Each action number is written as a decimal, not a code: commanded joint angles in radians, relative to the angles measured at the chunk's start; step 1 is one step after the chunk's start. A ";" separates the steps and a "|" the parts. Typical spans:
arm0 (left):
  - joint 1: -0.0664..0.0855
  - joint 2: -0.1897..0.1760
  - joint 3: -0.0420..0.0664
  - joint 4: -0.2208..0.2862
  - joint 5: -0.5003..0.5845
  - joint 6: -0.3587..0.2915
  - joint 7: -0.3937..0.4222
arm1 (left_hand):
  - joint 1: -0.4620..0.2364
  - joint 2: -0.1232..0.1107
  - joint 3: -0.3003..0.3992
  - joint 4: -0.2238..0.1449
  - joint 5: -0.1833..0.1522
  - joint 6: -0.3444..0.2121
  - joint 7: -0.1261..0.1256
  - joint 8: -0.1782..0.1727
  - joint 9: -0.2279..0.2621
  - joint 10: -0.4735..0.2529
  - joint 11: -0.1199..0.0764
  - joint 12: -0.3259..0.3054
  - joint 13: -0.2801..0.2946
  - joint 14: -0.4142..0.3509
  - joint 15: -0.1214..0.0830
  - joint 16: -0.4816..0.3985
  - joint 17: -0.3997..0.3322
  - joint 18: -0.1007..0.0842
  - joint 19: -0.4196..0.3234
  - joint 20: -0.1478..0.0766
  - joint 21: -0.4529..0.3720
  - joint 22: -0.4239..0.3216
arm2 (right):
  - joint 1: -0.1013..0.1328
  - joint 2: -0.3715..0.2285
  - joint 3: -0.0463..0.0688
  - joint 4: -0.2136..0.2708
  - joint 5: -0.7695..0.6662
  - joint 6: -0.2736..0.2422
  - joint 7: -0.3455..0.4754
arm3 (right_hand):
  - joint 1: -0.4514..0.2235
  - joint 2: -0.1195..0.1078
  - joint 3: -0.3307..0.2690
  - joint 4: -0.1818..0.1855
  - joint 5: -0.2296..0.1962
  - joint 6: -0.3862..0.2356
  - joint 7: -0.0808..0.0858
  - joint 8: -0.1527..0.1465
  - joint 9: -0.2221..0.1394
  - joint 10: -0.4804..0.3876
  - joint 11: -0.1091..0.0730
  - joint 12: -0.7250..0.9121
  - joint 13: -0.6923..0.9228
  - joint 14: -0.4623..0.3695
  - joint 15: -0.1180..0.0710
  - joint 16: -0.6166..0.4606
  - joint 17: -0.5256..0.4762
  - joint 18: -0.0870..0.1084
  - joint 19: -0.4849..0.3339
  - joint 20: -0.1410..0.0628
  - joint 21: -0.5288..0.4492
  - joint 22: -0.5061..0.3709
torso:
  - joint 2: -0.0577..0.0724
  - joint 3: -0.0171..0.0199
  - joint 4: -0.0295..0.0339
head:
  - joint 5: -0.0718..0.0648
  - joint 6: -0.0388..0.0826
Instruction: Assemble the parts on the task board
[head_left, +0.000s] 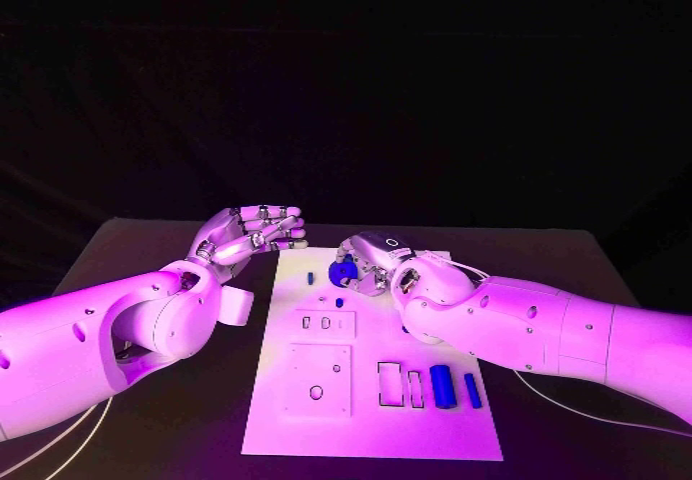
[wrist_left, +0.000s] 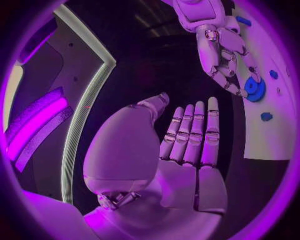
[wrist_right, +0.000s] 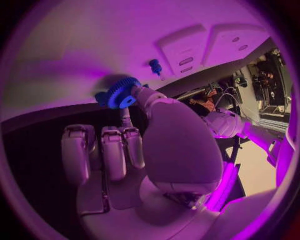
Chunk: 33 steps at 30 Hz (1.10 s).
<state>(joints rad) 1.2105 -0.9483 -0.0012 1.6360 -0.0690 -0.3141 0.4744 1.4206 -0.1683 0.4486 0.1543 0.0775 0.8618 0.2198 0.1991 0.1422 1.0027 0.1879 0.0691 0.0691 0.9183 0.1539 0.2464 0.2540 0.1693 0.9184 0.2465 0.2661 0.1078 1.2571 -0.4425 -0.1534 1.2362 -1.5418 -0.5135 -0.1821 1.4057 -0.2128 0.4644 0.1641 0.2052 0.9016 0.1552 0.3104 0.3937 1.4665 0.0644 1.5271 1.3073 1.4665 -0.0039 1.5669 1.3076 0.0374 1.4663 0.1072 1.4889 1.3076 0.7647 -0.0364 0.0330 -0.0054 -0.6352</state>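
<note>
The white task board lies in the middle of the black table. My right hand hovers over the board's far end and pinches a blue gear between thumb and a finger. The right wrist view shows the gear at the thumb tip, just above the board, near a small blue peg. That peg stands on the board just in front of the gear. My left hand is raised beside the board's far left corner, fingers straight, holding nothing. From the left wrist view, the gear sits under the right hand.
Two blue cylinders lie at the board's near right, beside narrow rectangular slots. A raised square plate with holes sits at the near left. Black table lies bare on both sides of the board.
</note>
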 joint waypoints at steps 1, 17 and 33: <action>0.002 0.001 0.001 0.002 0.004 0.015 0.006 | 0.003 0.007 0.001 -0.007 -0.003 -0.006 0.020 0.004 0.002 -0.001 0.003 -0.003 -0.001 -0.005 -0.002 -0.005 0.001 0.012 0.000 0.003 0.006 0.001 | -0.004 0.005 -0.002 -0.010 -0.019 0.009 -0.026 | -0.014 -0.002 0.010 0.000 0.002 0.011 -0.009 0.001 0.000 0.058 0.000 -0.001 0.213 0.104 -0.002 0.004 0.263 -0.012 0.042 -0.007 0.003 0.175 | 0.001 0.0003 0.0001 | -0.001 0.002; 0.002 0.002 0.001 0.000 0.004 0.016 0.005 | 0.003 0.007 0.001 -0.007 -0.003 -0.006 0.020 0.004 0.002 -0.001 0.003 -0.003 -0.001 -0.005 -0.002 -0.005 0.001 0.012 0.000 0.003 0.006 0.001 | -0.004 0.020 -0.002 -0.030 -0.019 0.004 -0.027 | -0.061 -0.024 0.033 -0.016 0.001 -0.032 0.011 -0.043 -0.012 0.025 0.017 -0.033 0.180 0.104 0.013 0.004 0.263 -0.010 0.035 0.005 -0.006 0.168 | 0.000 -0.0001 0.0002 | -0.005 0.005; 0.002 0.000 0.001 0.000 0.004 0.013 0.004 | 0.001 0.007 0.002 -0.008 -0.004 -0.007 0.020 0.003 0.002 -0.001 0.003 -0.003 -0.001 -0.007 -0.002 -0.005 0.004 0.012 -0.001 0.004 0.007 0.000 | -0.004 0.010 -0.002 -0.032 0.019 0.072 -0.018 | -0.186 -0.020 -0.141 0.055 0.004 -0.049 0.018 -0.104 -0.010 0.003 0.027 -0.056 0.158 0.104 0.023 0.004 0.263 -0.009 0.034 0.018 -0.012 0.168 | 0.000 0.0000 -0.0001 | -0.004 0.003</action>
<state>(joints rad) 1.2105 -0.9489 -0.0012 1.6341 -0.0684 -0.3141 0.4728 1.4206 -0.1683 0.4513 0.1517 0.0775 0.8618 0.2198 0.1991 0.1430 1.0027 0.1878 0.0693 0.0692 0.9183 0.1539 0.2464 0.2562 0.1692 0.9185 0.2465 0.2661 0.1077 1.2532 -0.4318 -0.1553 1.2045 -1.5343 -0.4849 -0.2052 1.2235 -0.2392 0.3309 0.2164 0.2055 0.8459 0.1721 0.2086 0.3830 1.4667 0.0860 1.4743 1.3079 1.4630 0.0145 1.5669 1.3073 0.0375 1.4661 0.1222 1.4807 1.3073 0.7648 -0.0363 0.0328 -0.0089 -0.6317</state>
